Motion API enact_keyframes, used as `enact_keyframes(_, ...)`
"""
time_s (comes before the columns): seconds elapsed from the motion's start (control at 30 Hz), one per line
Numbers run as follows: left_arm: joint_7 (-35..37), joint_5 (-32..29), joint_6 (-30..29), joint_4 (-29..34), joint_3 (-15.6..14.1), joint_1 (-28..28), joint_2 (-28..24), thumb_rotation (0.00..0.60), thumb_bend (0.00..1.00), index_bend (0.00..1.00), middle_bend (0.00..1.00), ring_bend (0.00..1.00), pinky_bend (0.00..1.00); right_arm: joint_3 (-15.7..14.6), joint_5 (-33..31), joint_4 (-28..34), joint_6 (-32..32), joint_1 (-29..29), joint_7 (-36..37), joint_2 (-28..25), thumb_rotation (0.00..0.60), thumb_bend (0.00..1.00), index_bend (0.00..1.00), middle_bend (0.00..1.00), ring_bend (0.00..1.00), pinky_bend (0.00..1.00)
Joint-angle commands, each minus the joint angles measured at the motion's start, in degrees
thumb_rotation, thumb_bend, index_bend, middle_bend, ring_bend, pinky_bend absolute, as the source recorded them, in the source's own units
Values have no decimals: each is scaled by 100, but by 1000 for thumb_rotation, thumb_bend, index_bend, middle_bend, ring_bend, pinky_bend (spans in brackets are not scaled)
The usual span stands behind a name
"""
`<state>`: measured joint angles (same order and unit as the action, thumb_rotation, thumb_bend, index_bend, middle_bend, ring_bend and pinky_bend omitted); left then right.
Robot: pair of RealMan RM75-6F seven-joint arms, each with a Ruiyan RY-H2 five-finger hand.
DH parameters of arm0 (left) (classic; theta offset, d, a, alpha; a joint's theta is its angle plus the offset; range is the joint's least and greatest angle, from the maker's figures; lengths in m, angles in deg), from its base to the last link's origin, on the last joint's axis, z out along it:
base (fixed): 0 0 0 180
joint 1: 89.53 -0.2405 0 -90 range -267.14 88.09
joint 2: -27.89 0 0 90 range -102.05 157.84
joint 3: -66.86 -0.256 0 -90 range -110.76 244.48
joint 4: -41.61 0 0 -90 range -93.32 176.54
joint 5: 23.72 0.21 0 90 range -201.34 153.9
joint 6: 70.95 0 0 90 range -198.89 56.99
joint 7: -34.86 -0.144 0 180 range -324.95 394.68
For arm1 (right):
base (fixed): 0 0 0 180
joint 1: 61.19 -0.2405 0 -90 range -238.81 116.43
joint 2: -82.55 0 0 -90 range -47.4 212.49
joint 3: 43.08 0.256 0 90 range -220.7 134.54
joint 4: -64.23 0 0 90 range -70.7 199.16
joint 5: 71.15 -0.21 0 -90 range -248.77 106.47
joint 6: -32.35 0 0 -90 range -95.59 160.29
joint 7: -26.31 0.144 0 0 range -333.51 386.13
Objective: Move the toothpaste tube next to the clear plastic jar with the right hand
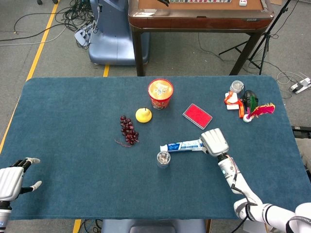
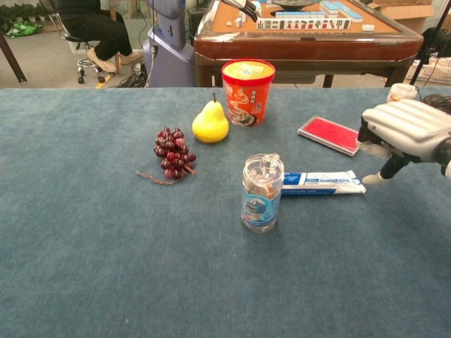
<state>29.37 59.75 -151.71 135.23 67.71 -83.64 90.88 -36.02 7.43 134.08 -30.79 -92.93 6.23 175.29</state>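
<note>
The toothpaste tube point(image 2: 323, 182) is seen lying flat on the blue table point(image 1: 73, 111), cap end just beside the clear plastic jar point(image 2: 261, 193), maybe touching it; contact can't be confirmed from either view. The placing is judged still under way. What's left after that: the right hand point(image 2: 403, 137) is to be let go and drawn back, if it holds at all. Its fingers are curled down over the tube's far end, w/ a thumb tip point(image 2: 373, 179) reaching toward the cloth just past the crimp; whether the tube is actually gripped cannot be told. The left hand point(image 1: 12, 180) is shown only in the head view, at the table's near left corner, fingers apart, nothing held. The head view also gives the tube's slant vs. the jar from above. In the chest view the gap under the right hand's palm is revealed, plus the jar's upright stance and label.
</note>
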Motion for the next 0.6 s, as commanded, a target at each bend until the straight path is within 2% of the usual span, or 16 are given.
enact_keyframes(0.03, -2, 0, -6, 2, 0, -3, 1, 600, 36, 334, 351, 356, 538, -58, 38, 73, 27, -10, -66, 22, 600, 0, 1000, 1000, 1000, 1000)
enact_keyframes(0.6, 80, -20, -25, 10, 12, -17, -36, 600, 35, 334, 351, 356, 538, 9, -67, -544, 233, -175, 106, 567, 600, 0, 1000, 1000, 1000, 1000)
